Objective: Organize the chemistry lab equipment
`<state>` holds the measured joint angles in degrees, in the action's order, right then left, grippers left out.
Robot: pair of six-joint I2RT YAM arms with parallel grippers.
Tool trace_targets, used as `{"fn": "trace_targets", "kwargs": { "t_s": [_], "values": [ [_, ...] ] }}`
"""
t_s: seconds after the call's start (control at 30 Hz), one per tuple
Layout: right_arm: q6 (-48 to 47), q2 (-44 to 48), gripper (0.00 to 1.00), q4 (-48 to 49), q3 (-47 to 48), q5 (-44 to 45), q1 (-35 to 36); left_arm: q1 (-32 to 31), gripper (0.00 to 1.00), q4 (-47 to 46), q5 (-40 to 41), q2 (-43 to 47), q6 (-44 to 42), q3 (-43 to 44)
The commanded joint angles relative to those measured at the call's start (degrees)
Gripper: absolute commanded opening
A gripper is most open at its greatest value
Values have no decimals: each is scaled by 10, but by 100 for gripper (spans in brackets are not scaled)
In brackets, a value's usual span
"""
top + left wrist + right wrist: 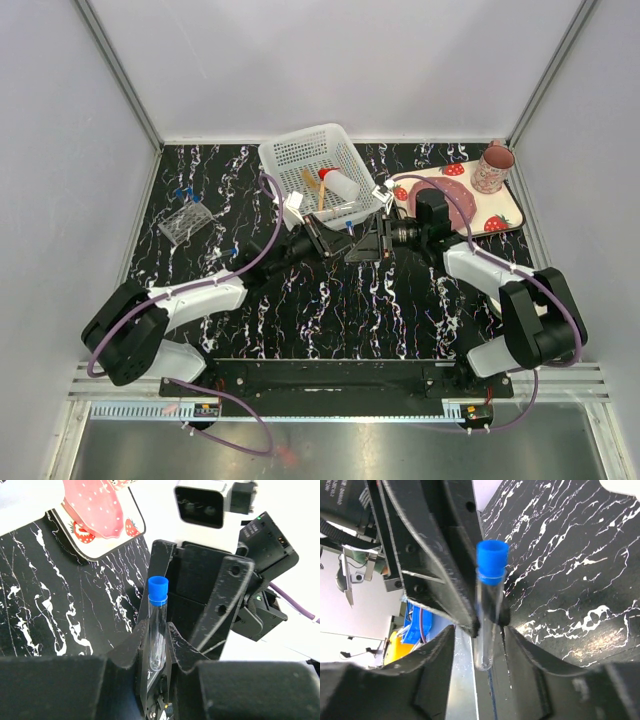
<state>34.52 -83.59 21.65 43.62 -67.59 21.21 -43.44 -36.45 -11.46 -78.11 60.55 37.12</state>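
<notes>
Over the middle of the table [330,310], the left hand [156,642] pinches a blue-capped clear tube [158,625] near its lower end, with the cap standing free. The right hand [482,637] straddles the same tube — jaws spread, not gripping.

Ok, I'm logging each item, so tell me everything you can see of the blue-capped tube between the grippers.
The tube is thin and clear, glass or plastic, with a rounded closed end and a bright blue cap; it looks empty. The left gripper pinches it below its middle, clear of the black marbled table. The right gripper straddles it with its fingers apart, seemingly not clamping.
</notes>
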Motion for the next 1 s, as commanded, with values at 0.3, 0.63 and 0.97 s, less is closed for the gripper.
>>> {"fn": "trace_targets", "kwargs": {
  "t_s": [0.3, 0.63, 0.97],
  "values": [
    [-23, -13, 8, -20, 30, 11, -5, -4, 38, -15, 26, 25, -9, 24],
    [-314, 7, 6, -248, 79, -46, -4, 105, 99, 204, -105, 126, -78, 47],
    [-494, -9, 6, -408, 116, -47, 16, 102, 99, 243, -253, 66, -82, 115]
  ]
}}
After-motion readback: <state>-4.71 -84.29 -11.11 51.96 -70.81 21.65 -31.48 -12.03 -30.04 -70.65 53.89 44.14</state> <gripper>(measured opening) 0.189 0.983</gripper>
